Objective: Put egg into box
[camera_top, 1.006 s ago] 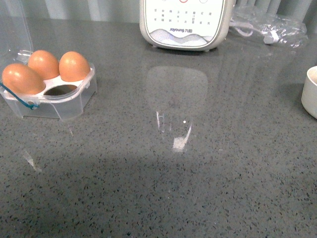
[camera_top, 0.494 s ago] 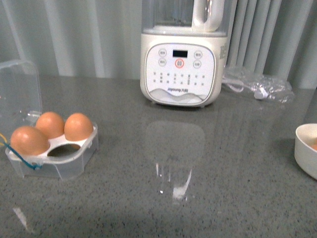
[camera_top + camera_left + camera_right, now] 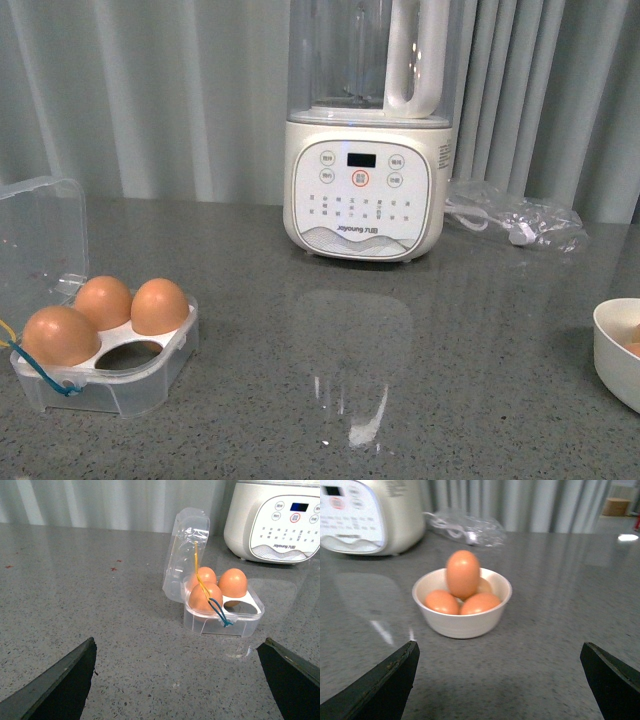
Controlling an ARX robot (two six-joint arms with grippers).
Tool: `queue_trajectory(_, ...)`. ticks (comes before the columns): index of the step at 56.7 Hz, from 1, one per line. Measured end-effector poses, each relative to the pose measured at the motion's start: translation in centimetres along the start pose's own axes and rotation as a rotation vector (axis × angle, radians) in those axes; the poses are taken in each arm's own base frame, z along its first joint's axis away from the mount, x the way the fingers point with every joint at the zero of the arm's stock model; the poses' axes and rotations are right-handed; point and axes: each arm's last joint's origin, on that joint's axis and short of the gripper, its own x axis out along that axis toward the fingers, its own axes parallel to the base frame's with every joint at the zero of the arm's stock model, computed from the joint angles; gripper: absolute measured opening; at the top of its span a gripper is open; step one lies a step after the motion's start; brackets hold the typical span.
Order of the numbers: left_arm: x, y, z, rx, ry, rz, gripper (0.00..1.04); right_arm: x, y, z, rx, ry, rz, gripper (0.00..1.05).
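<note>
Right wrist view shows a white bowl [image 3: 470, 625] on the grey counter [image 3: 545, 670], holding several brown eggs. The top egg [image 3: 463, 573] stands on end with its long axis upright, resting against the others. The right gripper [image 3: 498, 644] hangs before the bowl, its fingers [image 3: 385, 685] spread wide and holding nothing. The left gripper [image 3: 177, 642] is likewise spread wide and empty, facing the box [image 3: 222, 622], whose clear lid [image 3: 187, 540] stands raised. Three eggs [image 3: 232, 582] sit in the box, and its near right cell [image 3: 125, 350] is empty.

Brown eggs [image 3: 60, 335], clear box [image 3: 125, 388], white bowl [image 3: 462, 624], speckled grey counter [image 3: 420, 400]
</note>
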Motion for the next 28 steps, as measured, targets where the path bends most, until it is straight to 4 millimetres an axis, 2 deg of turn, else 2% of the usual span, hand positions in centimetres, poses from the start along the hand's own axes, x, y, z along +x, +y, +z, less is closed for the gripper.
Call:
queue_trajectory(9,0.0,0.0,0.0,0.000,0.000,0.000,0.98,1.2,0.6,2.2,-0.003,-0.064,0.002,0.98)
queue_trajectory(15,0.0,0.0,0.0,0.000,0.000,0.000,0.98,3.2,0.4,4.0,0.003,-0.114,0.013,0.98)
queue_trajectory(20,0.0,0.0,0.0,0.000,0.000,0.000,0.98,6.5,0.0,5.4,0.025,-0.084,0.012,0.98)
queue_trajectory(28,0.0,0.0,0.0,0.000,0.000,0.000,0.98,10.5,-0.6,5.9,0.077,0.047,0.021,0.98)
